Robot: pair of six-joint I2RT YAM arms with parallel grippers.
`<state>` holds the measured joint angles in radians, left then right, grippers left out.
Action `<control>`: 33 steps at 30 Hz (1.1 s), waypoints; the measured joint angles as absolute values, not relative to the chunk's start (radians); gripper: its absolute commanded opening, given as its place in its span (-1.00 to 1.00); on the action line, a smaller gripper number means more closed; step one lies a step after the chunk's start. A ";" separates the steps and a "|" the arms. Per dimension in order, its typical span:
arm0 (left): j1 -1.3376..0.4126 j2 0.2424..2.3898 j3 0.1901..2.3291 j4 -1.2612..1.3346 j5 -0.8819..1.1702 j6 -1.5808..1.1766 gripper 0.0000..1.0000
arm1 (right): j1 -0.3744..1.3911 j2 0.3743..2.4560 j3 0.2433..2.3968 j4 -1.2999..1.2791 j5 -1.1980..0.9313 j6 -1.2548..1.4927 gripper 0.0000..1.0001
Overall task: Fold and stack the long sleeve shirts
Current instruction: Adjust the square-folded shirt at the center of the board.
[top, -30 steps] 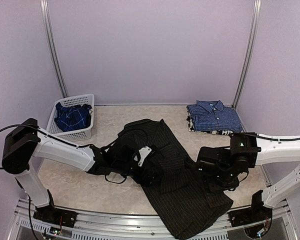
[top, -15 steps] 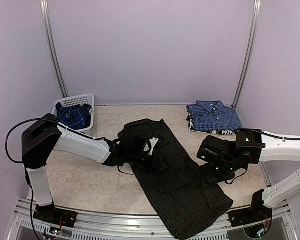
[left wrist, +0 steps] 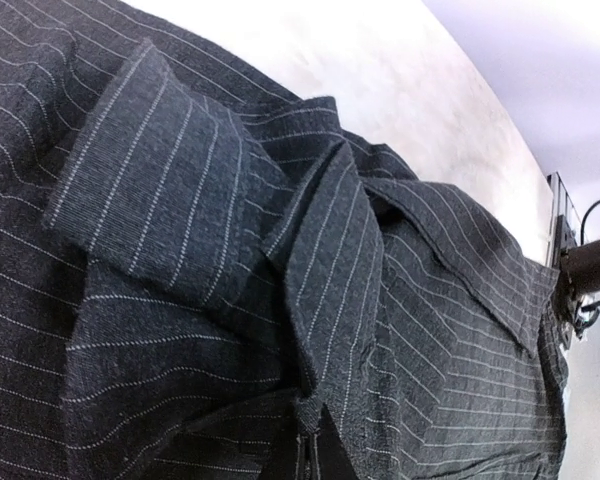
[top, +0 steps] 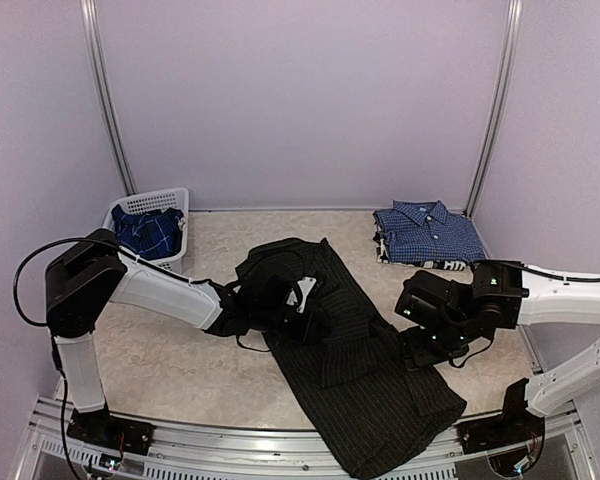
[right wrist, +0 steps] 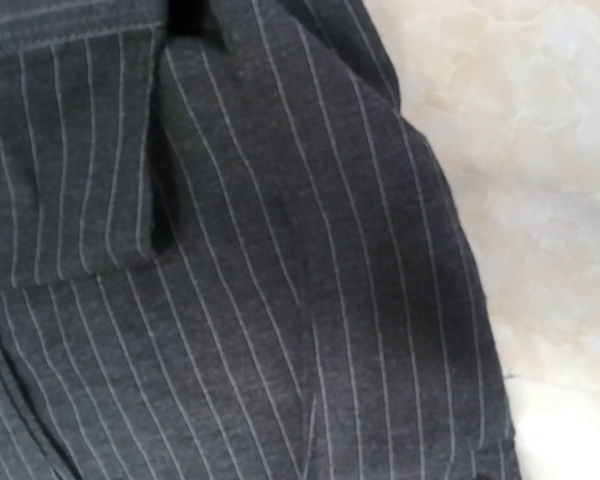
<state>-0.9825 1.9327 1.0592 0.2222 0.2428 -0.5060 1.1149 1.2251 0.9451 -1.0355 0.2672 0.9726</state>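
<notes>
Lying spread over the table [top: 160, 370] in the top view, the black pinstriped shirt [top: 365, 400] runs from the far centre to the near edge; the left gripper [top: 305, 325] sits on its upper left part, the right gripper [top: 418, 352] at its right edge; the blue-checked shirt [top: 427, 235] lies folded well behind it to the right, the dark plaid shirt [top: 145, 232] in the white basket [top: 175, 195] well behind it to the left; the left wrist view shows a rumpled fold of that pinstriped cloth pinched in the closed left claw; the right wrist view shows only flat pinstriped cloth beside bare table, so I cannot tell how wide the right claw stands.
</notes>
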 measured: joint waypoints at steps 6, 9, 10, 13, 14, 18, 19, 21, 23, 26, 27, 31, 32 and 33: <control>-1.038 1.855 0.962 0.214 0.250 -0.385 -1.00 | 1.076 1.196 0.945 -1.019 0.266 0.939 0.39; -1.122 1.785 0.943 0.179 0.244 -0.301 -1.00 | 1.052 1.185 0.945 -1.006 0.265 0.911 0.39; -1.149 1.766 0.943 0.175 0.245 -0.278 -1.00 | 1.045 1.185 0.945 -1.001 0.265 0.903 0.39; -1.239 1.720 0.943 0.171 0.246 -0.219 -0.97 | 1.022 1.185 0.943 -0.985 0.260 0.874 0.39; -1.270 1.714 0.945 0.168 0.246 -0.200 -0.83 | 1.017 1.185 0.939 -0.978 0.258 0.865 0.39; -1.359 1.733 0.973 0.112 0.233 -0.131 -0.27 | 1.005 1.184 0.916 -0.952 0.247 0.838 0.39; -1.371 1.742 0.981 0.096 0.228 -0.118 -0.11 | 1.004 1.184 0.910 -0.949 0.247 0.833 0.39; -1.387 1.755 0.995 0.058 0.228 -0.091 0.28 | 1.003 1.184 0.898 -0.944 0.244 0.826 0.39; -1.390 1.756 0.999 0.021 0.230 -0.065 0.64 | 1.000 1.184 0.891 -0.938 0.242 0.819 0.39; -1.385 1.745 0.999 -0.020 0.244 -0.033 0.75 | 0.991 1.184 0.883 -0.918 0.242 0.804 0.39; -1.380 1.736 0.998 -0.030 0.251 -0.022 0.75 | 0.989 1.185 0.883 -0.910 0.242 0.799 0.39; -1.299 1.671 0.973 -0.022 0.296 -0.035 0.70 | 0.984 1.195 0.883 -0.874 0.249 0.781 0.39; -1.281 1.656 0.969 -0.013 0.307 -0.053 0.67 | 0.983 1.199 0.883 -0.863 0.250 0.776 0.39; -1.216 1.647 0.969 -0.001 0.311 -0.076 0.65 | 0.980 1.200 0.883 -0.857 0.250 0.774 0.39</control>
